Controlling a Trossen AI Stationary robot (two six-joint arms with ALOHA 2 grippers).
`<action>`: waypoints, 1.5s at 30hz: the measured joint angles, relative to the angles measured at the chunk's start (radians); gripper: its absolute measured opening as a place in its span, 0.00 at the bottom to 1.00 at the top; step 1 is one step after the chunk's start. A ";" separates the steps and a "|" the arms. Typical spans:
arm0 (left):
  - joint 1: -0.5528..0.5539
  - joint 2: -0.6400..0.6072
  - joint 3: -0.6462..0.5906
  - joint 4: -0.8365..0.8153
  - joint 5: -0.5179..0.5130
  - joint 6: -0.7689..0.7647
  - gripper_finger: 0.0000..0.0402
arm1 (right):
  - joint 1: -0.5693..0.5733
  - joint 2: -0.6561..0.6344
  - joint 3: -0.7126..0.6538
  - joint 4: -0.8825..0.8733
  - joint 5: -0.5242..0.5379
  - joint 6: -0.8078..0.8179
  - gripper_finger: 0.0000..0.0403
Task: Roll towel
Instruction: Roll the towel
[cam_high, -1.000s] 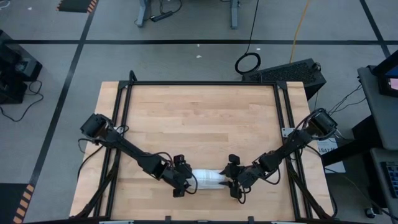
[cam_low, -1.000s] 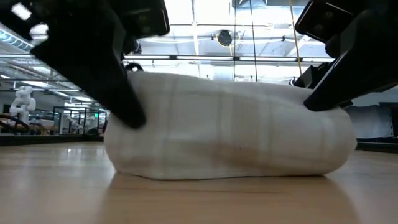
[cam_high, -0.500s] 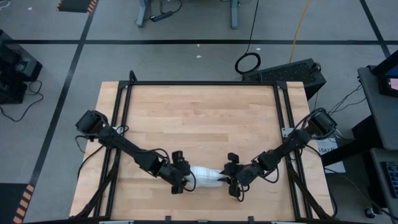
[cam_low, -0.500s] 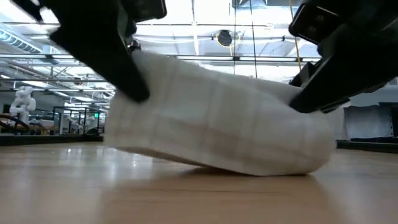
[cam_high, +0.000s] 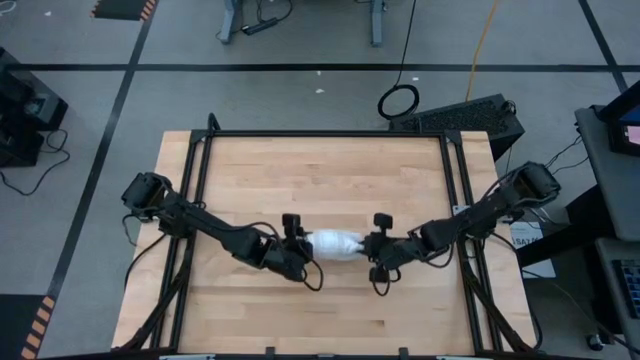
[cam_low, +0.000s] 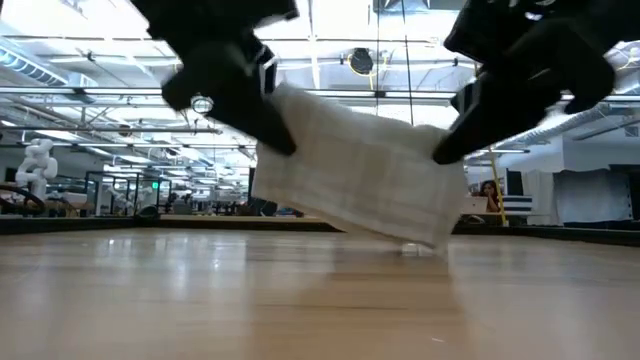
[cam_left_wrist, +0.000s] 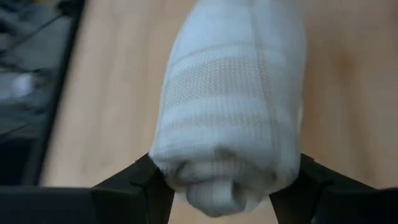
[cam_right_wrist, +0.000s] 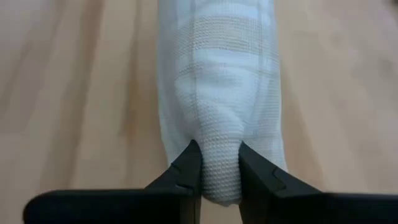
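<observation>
The towel (cam_high: 335, 243) is a short, thick white roll with faint tan check lines, held between my two grippers over the middle of the wooden table (cam_high: 320, 170). My left gripper (cam_high: 303, 246) is part open around its left end and my right gripper (cam_high: 372, 250) is shut on its right end. In the low view the towel (cam_low: 355, 170) slants, with its left end higher. Its lower right corner (cam_low: 425, 240) is close to the table top; whether it touches, I cannot tell. My left gripper (cam_left_wrist: 221, 180) has the whole left end of the roll (cam_left_wrist: 217, 155) between its two fingers (cam_left_wrist: 140, 186), which stand one on each side. It comes slanting down from the table's left, along the roll. This end is lifted clear of the table. My right gripper (cam_right_wrist: 219, 165) pinches a narrow bunch of cloth at the roll's right end (cam_right_wrist: 219, 146) between its two fingers (cam_right_wrist: 186, 171), several layers gathered. It comes slanting down from the table's right, along the roll. This end hangs lower than the other.
Black frame rails (cam_high: 200, 200) run along the table's left, right and far sides. Bare wood lies beyond the roll toward the far edge and in front of it toward the near edge (cam_high: 330, 320). A person (cam_low: 490, 190) is far off in the room behind.
Both grippers have gone up and toward the table's far edge, carrying the roll from near the front edge to the middle. The roll lay flat on the table; its left end rose first, and now it hangs slanted between them.
</observation>
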 joint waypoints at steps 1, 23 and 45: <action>0.003 0.002 0.000 -0.019 -0.034 0.000 0.53 | -0.011 -0.011 0.000 -0.008 0.004 -0.023 0.15; -0.180 0.114 0.001 0.003 -0.032 -0.151 0.53 | 0.051 0.010 0.002 0.038 -0.129 0.045 0.15; -0.110 0.110 0.031 -0.003 -0.064 -0.103 0.34 | -0.015 -0.193 0.036 -0.088 -0.248 0.222 0.69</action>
